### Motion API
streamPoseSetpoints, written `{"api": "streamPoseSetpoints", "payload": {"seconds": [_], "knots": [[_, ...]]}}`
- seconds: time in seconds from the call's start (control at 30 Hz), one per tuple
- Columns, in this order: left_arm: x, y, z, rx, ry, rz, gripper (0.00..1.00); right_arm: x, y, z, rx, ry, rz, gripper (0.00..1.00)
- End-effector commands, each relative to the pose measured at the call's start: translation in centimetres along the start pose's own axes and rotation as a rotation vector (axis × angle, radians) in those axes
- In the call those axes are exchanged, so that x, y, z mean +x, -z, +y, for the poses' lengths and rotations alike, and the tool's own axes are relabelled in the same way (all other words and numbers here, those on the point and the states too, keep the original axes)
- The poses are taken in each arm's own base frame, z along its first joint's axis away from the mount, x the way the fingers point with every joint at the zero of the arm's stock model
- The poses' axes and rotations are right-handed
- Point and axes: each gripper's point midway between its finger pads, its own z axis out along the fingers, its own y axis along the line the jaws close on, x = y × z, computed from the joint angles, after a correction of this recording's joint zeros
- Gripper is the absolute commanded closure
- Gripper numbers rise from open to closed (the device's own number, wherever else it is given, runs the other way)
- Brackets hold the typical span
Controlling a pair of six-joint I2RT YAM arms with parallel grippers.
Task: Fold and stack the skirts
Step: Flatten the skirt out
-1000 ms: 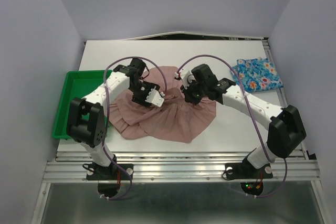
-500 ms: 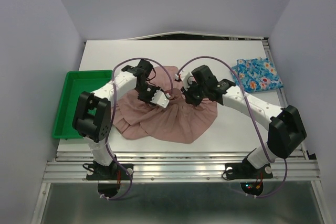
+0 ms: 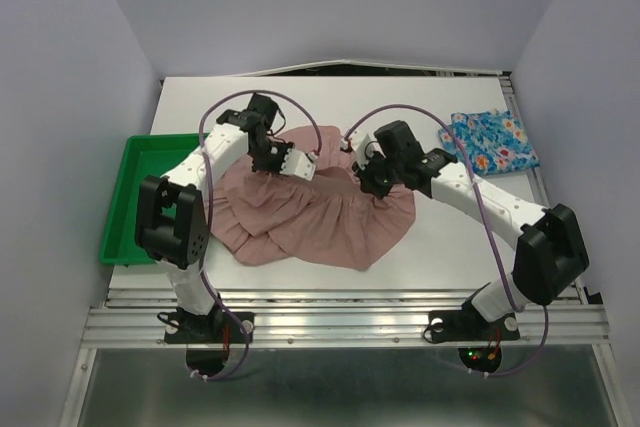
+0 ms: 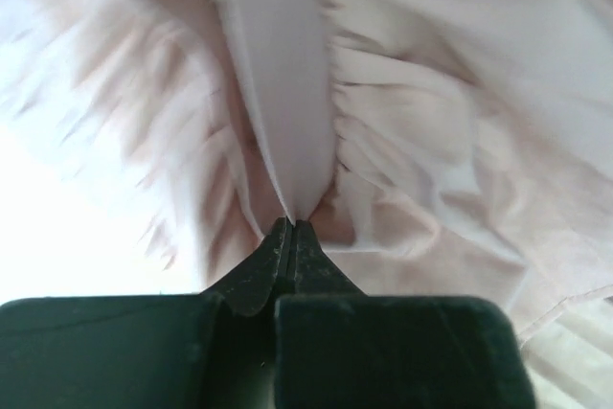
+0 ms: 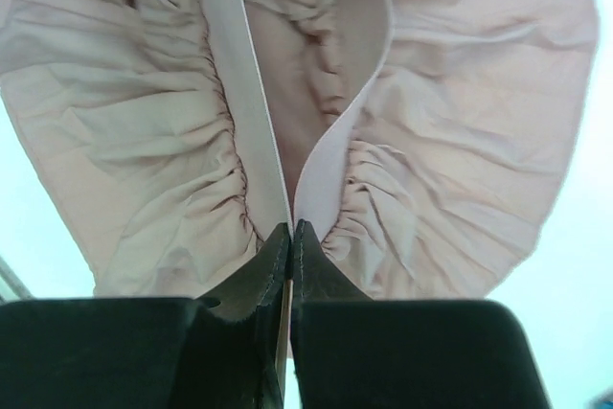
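Green plastic forms the shallow tray (image 3: pixel 145 192) at the left edge of the white table (image 3: pixel 330 97). The table sits in a booth of pale lavender walls (image 3: pixel 60 97), with ribbed metal rails (image 3: pixel 340 317) along its near edge.

Just right of the tray, the dusty-pink pleated skirt (image 3: pixel 310 227) spreads over the middle of the table. Its hem fans toward the near edge and its waistband is gathered up on the far side. The left gripper (image 3: pixel 300 163) is clamped on the left part of that waistband. In the left wrist view its dark fingers (image 4: pixel 257 280) meet, with the smooth band pinched between them. The right gripper (image 3: pixel 362 179) pinches the other part of the waistband. Its fingers (image 5: pixel 321 280) are closed where the two layers of the band come together, and gathered pleats fall away on both sides.

Well apart, at the right edge toward the far right corner, lies the blue flowered skirt (image 3: pixel 490 142), folded flat.
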Motion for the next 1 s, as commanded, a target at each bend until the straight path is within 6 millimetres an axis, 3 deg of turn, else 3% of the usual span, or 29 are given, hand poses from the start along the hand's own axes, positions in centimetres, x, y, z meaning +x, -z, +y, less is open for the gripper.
{"api": "streamPoseSetpoints", "payload": {"seconds": [0.0, 0.07, 0.1, 0.23, 0.27, 0.33, 0.4, 0.57, 0.73, 0.83, 0.97], "knots": [[-1.6, 10.0, 7.7, -0.355, 0.091, 0.017, 1.00, -3.8, 4.1, -5.8, 0.157, 0.032, -0.110, 0.99], [-2.1, 12.9, 9.6, -0.458, 0.185, -0.016, 1.00, -4.5, 5.9, -8.8, 0.214, 0.017, -0.136, 0.99], [-2.5, 15.3, 11.0, -0.530, 0.205, -0.031, 1.00, -6.0, 7.3, -9.9, 0.247, 0.051, -0.169, 0.99], [-4.0, 20.2, 13.3, -0.720, 0.308, -0.118, 1.00, -9.5, 10.9, -12.0, 0.348, 0.136, -0.236, 0.99], [-4.9, 22.8, 14.3, -0.821, 0.304, -0.152, 1.00, -10.2, 11.5, -12.3, 0.365, 0.145, -0.251, 0.99], [-5.2, 24.1, 14.4, -0.898, 0.385, -0.199, 1.00, -12.3, 13.0, -13.1, 0.406, 0.165, -0.291, 0.99], [-6.3, 26.7, 14.0, -0.970, 0.376, -0.241, 1.00, -13.9, 14.7, -14.5, 0.468, 0.178, -0.316, 0.99], [-7.7, 27.6, 11.4, -0.962, 0.376, -0.271, 1.00, -15.7, 17.1, -15.0, 0.524, 0.224, -0.353, 0.99], [-8.6, 27.1, 9.5, -0.945, 0.405, -0.282, 1.00, -16.0, 17.9, -15.6, 0.559, 0.256, -0.346, 0.99], [-8.5, 26.7, 10.0, -0.944, 0.462, -0.294, 1.00, -16.6, 17.8, -16.7, 0.585, 0.253, -0.353, 0.99], [-7.4, 26.1, 12.7, -0.987, 0.532, -0.301, 1.00, -17.7, 16.9, -19.4, 0.659, 0.233, -0.358, 0.99]]}}
